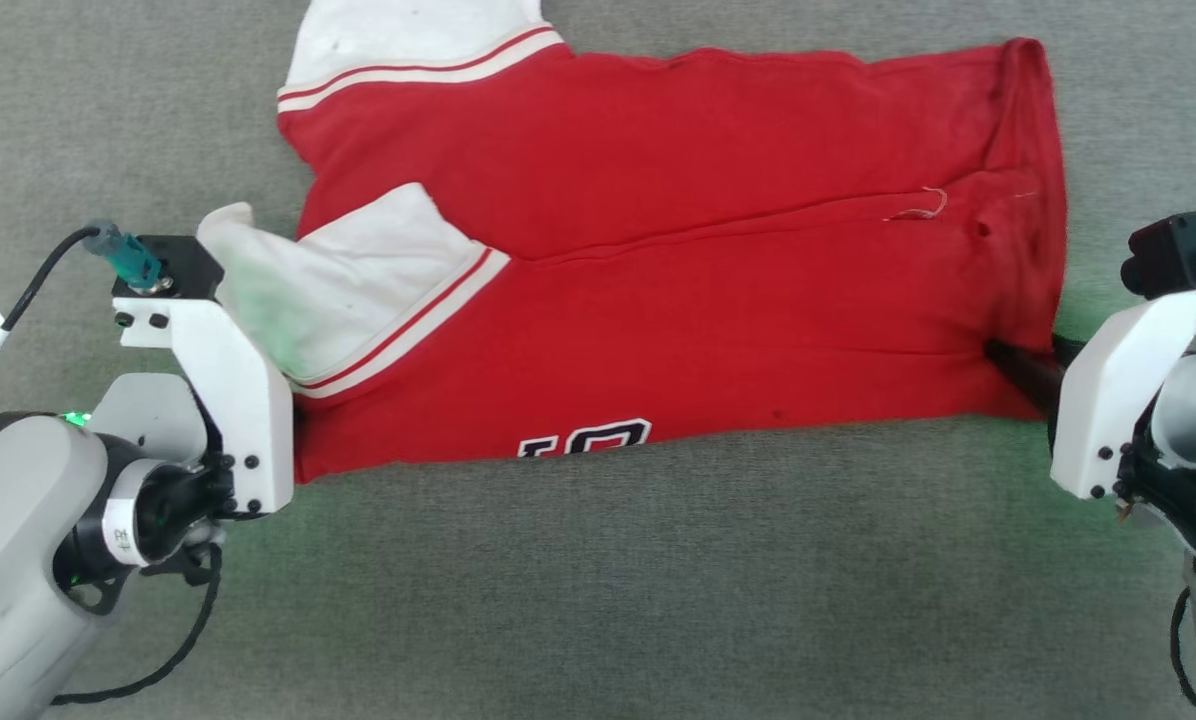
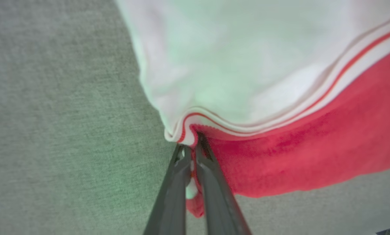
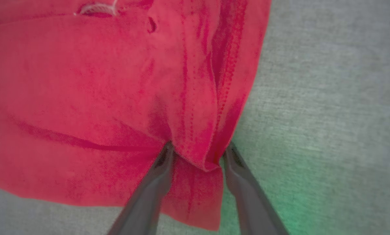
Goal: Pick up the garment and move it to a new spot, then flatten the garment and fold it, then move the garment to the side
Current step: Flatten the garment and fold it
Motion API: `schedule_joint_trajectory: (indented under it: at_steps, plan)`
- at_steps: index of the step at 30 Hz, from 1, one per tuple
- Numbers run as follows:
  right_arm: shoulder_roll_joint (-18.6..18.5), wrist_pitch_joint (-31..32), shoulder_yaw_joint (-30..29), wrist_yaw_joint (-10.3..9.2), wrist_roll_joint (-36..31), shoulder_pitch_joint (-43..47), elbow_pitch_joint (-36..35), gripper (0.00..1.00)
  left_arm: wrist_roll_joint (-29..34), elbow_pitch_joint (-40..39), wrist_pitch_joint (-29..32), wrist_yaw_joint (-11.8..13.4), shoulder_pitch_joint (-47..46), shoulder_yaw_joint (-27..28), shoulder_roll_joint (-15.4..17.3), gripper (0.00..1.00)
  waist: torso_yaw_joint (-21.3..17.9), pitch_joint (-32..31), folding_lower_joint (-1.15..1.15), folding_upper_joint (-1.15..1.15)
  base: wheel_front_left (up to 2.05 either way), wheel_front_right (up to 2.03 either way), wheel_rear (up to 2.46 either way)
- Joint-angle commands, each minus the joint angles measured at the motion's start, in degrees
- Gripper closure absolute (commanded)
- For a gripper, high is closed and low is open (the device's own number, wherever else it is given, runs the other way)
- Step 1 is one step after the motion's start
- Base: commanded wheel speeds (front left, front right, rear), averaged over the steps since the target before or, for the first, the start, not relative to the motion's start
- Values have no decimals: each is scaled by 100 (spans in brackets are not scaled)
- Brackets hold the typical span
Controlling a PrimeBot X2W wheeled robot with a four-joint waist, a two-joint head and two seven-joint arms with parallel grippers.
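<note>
Grey felt-like matting [image 1: 598, 600] throughout, flat and finely fibrous. Across its upper middle, red soft jersey [image 1: 678, 300], folded lengthwise, white striped-trim sleeve [image 1: 358, 280] at left. Left gripper [image 2: 192, 148] pinched tight on that sleeve's trim corner; right gripper [image 3: 199, 150] spread, straddling the red hem [image 3: 195, 124].

A grey woven surface [image 1: 598, 600] carries the garment [image 1: 678, 200], lying flat with one white sleeve folded over it.
</note>
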Motion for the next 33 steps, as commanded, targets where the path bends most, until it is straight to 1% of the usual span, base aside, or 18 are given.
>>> schedule_joint_trajectory:
  at_steps: [1,3,7,11,16,20,23,25,28,29,30,31,32,33]
  plan:
    - [69,194,181,29,102,174,391,100,-12,126,-157,-89,66,-125,-304,100,76,9,0,-1,0,0,0]
    - [15,212,153,18,183,144,332,100,-36,119,-124,-106,77,-119,-275,100,89,-4,0,-1,0,0,0]
    - [-230,445,45,20,430,196,-44,100,-106,-114,14,16,107,-36,-98,100,138,-97,0,-1,0,0,0]
    - [-482,719,-195,20,629,323,-535,100,-115,-589,104,220,148,80,187,100,187,-187,0,-1,0,0,0]
    - [-584,1131,-554,19,891,659,-1237,100,-141,-1273,177,505,386,179,541,100,245,-246,0,-1,0,0,0]
    - [-586,1486,-882,19,976,1006,-1658,100,-205,-1728,115,748,680,284,752,100,258,-237,0,-1,0,0,0]
    - [-527,1644,-1054,19,915,1228,-1772,100,-267,-1897,46,879,932,314,849,100,249,-206,0,-1,0,0,0]
    - [-468,1631,-1091,19,870,1314,-1708,100,-305,-1880,-2,898,1066,288,815,100,244,-176,0,-1,0,0,0]
    - [-351,1510,-954,19,811,1341,-1451,100,-283,-1680,-85,772,1158,203,703,100,227,-144,0,-1,0,0,0]
    - [-319,1432,-878,19,774,1303,-1343,82,-286,-1583,-123,717,1150,187,648,100,217,-136,0,-1,0,0,0]
    - [-291,1332,-791,19,738,1272,-1239,76,-249,-1507,-156,629,1115,154,612,80,207,-126,0,-1,0,0,0]
    - [-251,1208,-723,19,728,1231,-1153,56,-222,-1427,-209,554,1056,144,577,19,199,-119,0,-1,0,0,0]
    - [-220,1089,-663,19,713,1180,-1098,0,-204,-1356,-227,497,1016,142,554,0,188,-118,0,-1,0,0,0]
    - [-195,969,-625,19,699,1133,-1046,0,-191,-1291,-244,440,972,144,544,0,177,-124,0,-1,0,0,0]
